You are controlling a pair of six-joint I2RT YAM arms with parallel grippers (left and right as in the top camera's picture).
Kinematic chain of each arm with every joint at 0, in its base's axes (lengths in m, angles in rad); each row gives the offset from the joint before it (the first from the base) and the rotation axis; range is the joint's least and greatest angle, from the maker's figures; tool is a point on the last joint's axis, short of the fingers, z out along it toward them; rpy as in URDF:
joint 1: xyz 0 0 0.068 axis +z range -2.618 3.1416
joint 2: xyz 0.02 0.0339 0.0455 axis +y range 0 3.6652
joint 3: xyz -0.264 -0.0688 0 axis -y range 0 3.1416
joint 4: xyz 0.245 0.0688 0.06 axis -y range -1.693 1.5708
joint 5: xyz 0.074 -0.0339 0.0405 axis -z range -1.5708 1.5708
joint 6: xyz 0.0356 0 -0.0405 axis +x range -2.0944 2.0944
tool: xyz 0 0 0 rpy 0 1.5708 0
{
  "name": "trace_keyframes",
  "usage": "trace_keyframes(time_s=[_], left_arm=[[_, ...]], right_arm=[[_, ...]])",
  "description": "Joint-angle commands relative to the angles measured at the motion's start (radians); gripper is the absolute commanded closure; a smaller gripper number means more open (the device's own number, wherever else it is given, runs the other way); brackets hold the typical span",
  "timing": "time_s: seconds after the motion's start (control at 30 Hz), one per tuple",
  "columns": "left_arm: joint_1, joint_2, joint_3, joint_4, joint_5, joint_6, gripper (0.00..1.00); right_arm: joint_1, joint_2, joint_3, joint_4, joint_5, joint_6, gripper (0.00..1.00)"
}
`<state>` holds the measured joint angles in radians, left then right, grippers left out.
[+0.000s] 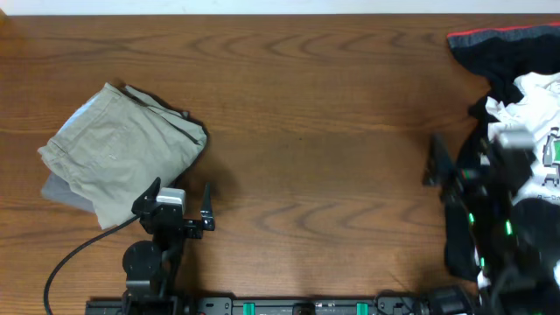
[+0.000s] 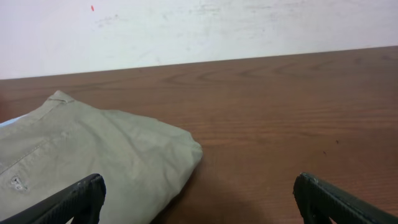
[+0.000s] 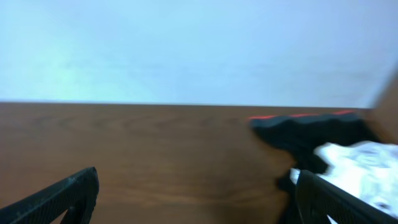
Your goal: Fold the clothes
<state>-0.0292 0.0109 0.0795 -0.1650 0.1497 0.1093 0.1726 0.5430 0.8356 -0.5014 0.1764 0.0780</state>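
Note:
The khaki-beige shorts (image 1: 122,149) lie folded at the table's left, with a light blue edge showing at their upper left; they also show in the left wrist view (image 2: 93,155). My left gripper (image 1: 179,201) is open and empty, just in front of the shorts' near edge. A black red-trimmed garment (image 1: 499,48) and a white printed T-shirt (image 1: 538,105) lie heaped at the far right, also in the right wrist view (image 3: 311,134). My right gripper (image 1: 451,179) is open and empty beside that heap, blurred.
The wooden table (image 1: 324,131) runs between the folded shorts and the heap. A pale wall (image 2: 199,31) stands behind the table's far edge. A black cable (image 1: 70,258) curls from the left arm's base.

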Motion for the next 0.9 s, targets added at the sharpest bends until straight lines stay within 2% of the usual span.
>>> trace_keyframes(time_s=[0.0, 0.17, 0.3, 0.43, 0.63, 0.87], left_arm=[[-0.004, -0.007, -0.027, -0.005, -0.005, 0.006, 0.02], [-0.004, -0.007, -0.027, -0.005, -0.005, 0.006, 0.02], [-0.004, -0.007, -0.027, -0.005, -0.005, 0.006, 0.02], [-0.004, -0.007, -0.027, -0.005, -0.005, 0.006, 0.02], [-0.004, -0.007, -0.027, -0.005, -0.005, 0.006, 0.02], [-0.004, -0.007, -0.027, -0.005, -0.005, 0.006, 0.02]], right_arm=[[-0.047, -0.152, -0.141, 0.004, 0.015, -0.027, 0.01], [-0.083, -0.404, -0.336, 0.000, -0.062, -0.027, 0.01], [-0.083, -0.526, -0.457, -0.004, -0.096, -0.014, 0.01], [-0.084, -0.535, -0.562, 0.029, -0.130, 0.050, 0.01], [-0.085, -0.538, -0.710, 0.093, -0.197, 0.064, 0.01], [-0.085, -0.537, -0.723, 0.123, -0.207, 0.063, 0.01]])
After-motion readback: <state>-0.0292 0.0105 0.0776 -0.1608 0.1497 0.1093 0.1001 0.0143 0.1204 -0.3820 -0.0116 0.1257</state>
